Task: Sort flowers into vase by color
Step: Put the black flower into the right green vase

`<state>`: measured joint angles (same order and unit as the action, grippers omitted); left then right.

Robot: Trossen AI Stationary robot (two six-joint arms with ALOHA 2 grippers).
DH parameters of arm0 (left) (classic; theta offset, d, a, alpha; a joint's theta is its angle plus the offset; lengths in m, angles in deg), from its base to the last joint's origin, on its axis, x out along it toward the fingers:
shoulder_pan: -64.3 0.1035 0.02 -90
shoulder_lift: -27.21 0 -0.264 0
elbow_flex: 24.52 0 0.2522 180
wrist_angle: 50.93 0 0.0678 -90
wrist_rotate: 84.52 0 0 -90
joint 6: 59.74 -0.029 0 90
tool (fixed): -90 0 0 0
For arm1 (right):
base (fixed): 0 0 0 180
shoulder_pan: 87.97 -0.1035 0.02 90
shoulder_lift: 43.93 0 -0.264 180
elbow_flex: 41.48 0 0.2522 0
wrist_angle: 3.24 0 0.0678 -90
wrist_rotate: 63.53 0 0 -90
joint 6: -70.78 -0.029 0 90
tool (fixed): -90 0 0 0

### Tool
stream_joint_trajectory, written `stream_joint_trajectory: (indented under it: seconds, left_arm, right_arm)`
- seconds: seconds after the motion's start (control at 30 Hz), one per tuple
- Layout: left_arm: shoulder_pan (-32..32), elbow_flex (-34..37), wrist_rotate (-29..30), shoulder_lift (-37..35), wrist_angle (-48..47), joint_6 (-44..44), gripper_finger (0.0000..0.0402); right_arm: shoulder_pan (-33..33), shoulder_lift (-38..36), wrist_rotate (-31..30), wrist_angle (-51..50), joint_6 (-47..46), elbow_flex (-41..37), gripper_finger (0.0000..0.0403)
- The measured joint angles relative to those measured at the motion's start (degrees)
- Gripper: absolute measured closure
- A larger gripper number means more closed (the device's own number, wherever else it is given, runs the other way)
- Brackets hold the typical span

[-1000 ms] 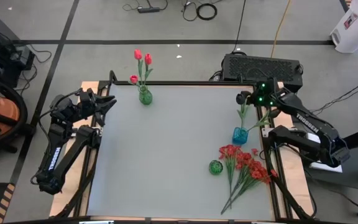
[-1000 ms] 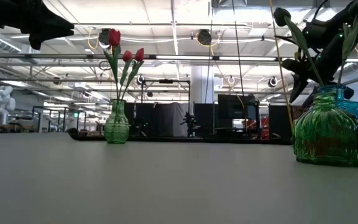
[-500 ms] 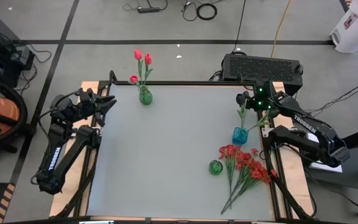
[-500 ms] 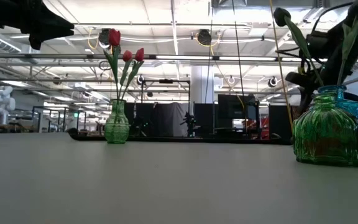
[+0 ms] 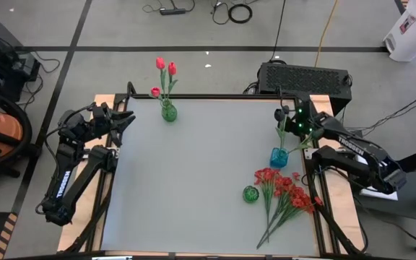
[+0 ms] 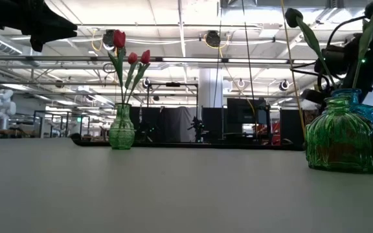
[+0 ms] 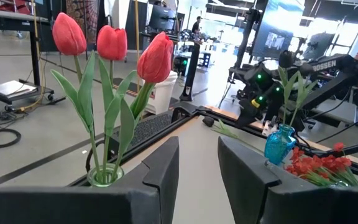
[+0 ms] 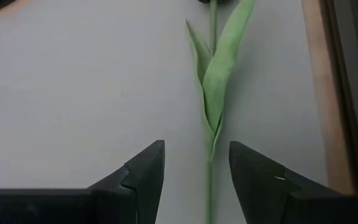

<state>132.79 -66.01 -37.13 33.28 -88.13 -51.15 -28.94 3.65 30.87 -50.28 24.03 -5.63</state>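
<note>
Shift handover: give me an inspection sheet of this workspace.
Surface: grey table, bare in the middle.
Job's things: red tulips in green vase; black tulip in blue vase; red bunch lying flat; round green vase beside it.
Clutter: nothing seen.
Grippers: left gripper open, at the table's left edge; right gripper open, astride the tulip stem.
Cables: on the floor.
Surroundings: black box behind the table.
</note>
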Motion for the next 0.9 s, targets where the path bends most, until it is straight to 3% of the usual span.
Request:
stream_joint_trajectory:
  seconds: [0.33,0.9]
  left_arm:
    - [0.0,0.0,0.0,0.0,0.0,0.0,0.0283]
    - [0.0,0.0,0.0,0.0,0.0,0.0,0.0283]
  right_arm:
    - [-0.7,0.8,0.2,1.5,-2.4,-1.2,0.0232]
    - [-3.6,9.7,-1.6,5.7,-6.6,-1.2,0.0232]
